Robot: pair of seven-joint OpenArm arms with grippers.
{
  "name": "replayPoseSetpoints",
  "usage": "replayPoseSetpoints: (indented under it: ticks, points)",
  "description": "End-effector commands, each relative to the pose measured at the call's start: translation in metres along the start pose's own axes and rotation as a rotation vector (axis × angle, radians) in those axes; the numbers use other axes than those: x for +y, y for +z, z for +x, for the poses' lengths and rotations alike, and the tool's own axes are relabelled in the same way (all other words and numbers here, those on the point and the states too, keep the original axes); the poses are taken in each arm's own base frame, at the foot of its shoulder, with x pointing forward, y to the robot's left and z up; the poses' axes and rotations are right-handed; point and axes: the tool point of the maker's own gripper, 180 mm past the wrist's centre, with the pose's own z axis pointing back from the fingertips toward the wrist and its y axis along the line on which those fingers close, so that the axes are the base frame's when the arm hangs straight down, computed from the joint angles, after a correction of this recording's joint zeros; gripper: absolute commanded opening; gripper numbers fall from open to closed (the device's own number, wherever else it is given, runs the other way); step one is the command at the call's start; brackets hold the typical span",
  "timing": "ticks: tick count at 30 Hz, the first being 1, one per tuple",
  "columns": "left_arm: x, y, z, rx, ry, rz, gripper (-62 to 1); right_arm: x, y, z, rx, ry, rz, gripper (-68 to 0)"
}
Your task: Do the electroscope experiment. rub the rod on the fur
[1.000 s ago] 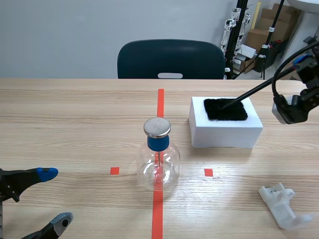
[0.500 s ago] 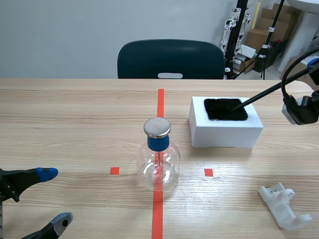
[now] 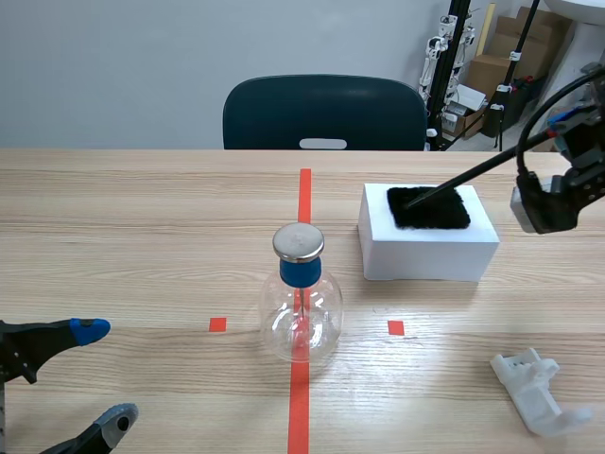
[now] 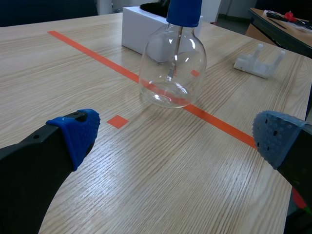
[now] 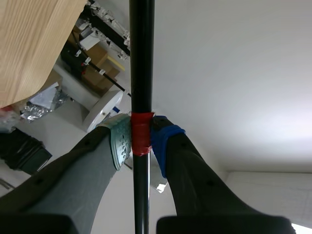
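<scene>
The right wrist view alone shows the right claw clamped on the rod at its red band. The scene view shows the rod's tip on the fur atop a white block. The left claw gapes wide, empty.

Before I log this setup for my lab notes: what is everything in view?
flask: 1, clear glass, blue collar, silver cap, on the middle tape line
box: 1, white, right of the flask, farther back
fur: 1, black, on the box
rod: 1, black, tip on the fur
plastic holder: 1, white, table's near right
chair: 1, dark, behind the table
table: 1, light wood
left gripper: 1, black, open, near left
right gripper: 1, black, shut on the rod
</scene>
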Motion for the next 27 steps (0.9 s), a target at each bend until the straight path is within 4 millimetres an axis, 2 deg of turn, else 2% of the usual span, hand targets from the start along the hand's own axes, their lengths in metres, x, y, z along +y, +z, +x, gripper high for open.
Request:
replayPoseSetpoints:
  ticks: [1,8,19,22,27]
  points:
    - [0.003,-0.002,0.008,-0.034,-0.006,0.007,1.4,-0.008,0.002,-0.021,0.040,0.005,-0.031,-67.4]
    - [0.003,-0.002,0.008,-0.034,-0.006,0.007,1.4,-0.044,0.017,-0.025,0.040,-0.137,-0.204,-67.4]
    - [0.003,-0.002,0.008,-0.034,-0.006,0.007,1.4,-0.114,0.075,-0.002,0.017,-0.358,-0.534,-67.3]
    - [0.003,-0.002,0.008,-0.034,-0.006,0.007,1.4,-0.121,0.095,0.008,0.005,-0.421,-0.592,-67.3]
    - [0.003,-0.002,0.008,-0.034,-0.006,0.007,1.4,-0.119,0.126,0.030,-0.028,-0.509,-0.624,-67.4]
